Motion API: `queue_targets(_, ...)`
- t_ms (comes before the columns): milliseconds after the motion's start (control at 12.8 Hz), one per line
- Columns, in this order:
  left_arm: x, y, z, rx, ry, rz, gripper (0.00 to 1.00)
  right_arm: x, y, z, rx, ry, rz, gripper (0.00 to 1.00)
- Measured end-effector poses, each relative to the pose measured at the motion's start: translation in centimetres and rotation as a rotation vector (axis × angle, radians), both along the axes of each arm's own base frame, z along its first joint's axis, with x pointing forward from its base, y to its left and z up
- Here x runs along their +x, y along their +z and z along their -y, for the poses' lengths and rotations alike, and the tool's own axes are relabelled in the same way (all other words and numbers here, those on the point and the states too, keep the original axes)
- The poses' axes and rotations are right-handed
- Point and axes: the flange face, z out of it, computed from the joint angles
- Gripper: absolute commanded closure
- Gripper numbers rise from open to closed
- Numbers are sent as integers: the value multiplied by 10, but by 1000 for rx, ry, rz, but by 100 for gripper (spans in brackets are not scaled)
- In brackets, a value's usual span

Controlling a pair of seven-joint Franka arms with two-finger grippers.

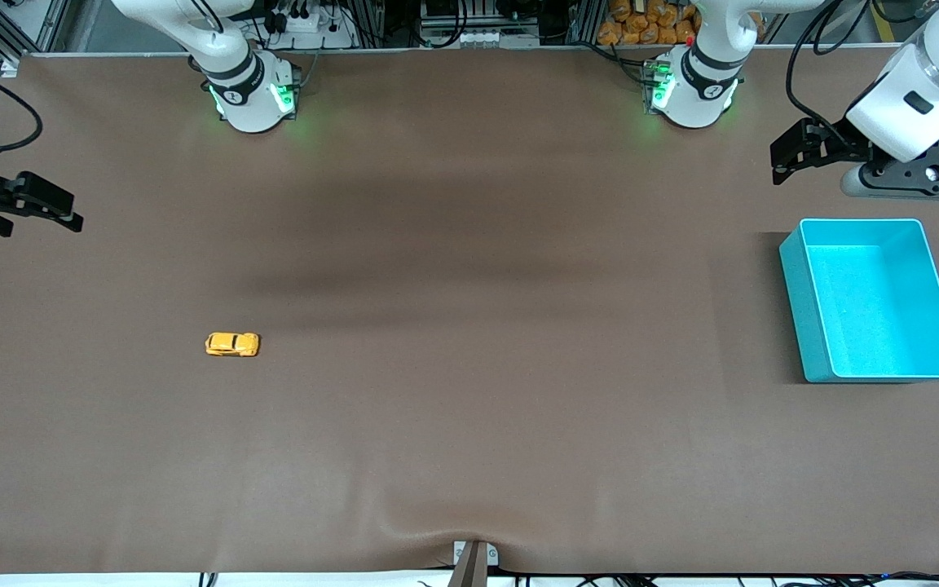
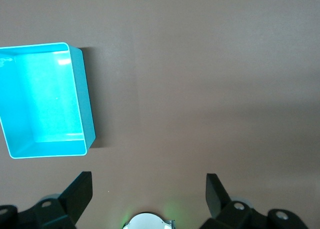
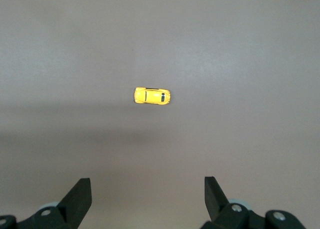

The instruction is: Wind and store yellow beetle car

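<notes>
Nothing's started yet: the yellow beetle car [image 1: 232, 344] sits alone on the worktop [image 1: 469, 424], roughly 9 o'clock from the turquoise bin [image 1: 805, 326], while left tool [image 1: 791, 153] and right tool [image 1: 29, 204] hover wide open, empty.

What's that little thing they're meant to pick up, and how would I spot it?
Start at the brown table and look toward the right arm's end, away from the turquoise bin. There, alone on the bare mat, sits the yellow beetle car. It is tiny, rounded and bright yellow-orange with dark windows, far smaller than the bin.
</notes>
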Motion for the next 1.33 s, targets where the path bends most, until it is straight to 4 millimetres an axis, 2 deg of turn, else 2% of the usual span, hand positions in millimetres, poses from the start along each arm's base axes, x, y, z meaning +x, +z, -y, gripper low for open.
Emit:
queue_targets(627, 0, 0, 0, 0, 0, 0, 0, 7, -1, -8, -2, 28, 26, 0)
queue_targets(784, 0, 0, 0, 0, 1, -1, 0, 10, -5, -16, -4, 158, 27, 0)
queue_targets(1098, 2, -3, -1, 1, 1, -6, 0, 25, -28, -22, -12, 557, 28, 0)
queue_targets(1333, 2, -4, -1, 1, 2, -8, 0, 39, -69, -33, 4, 794, -19, 0)
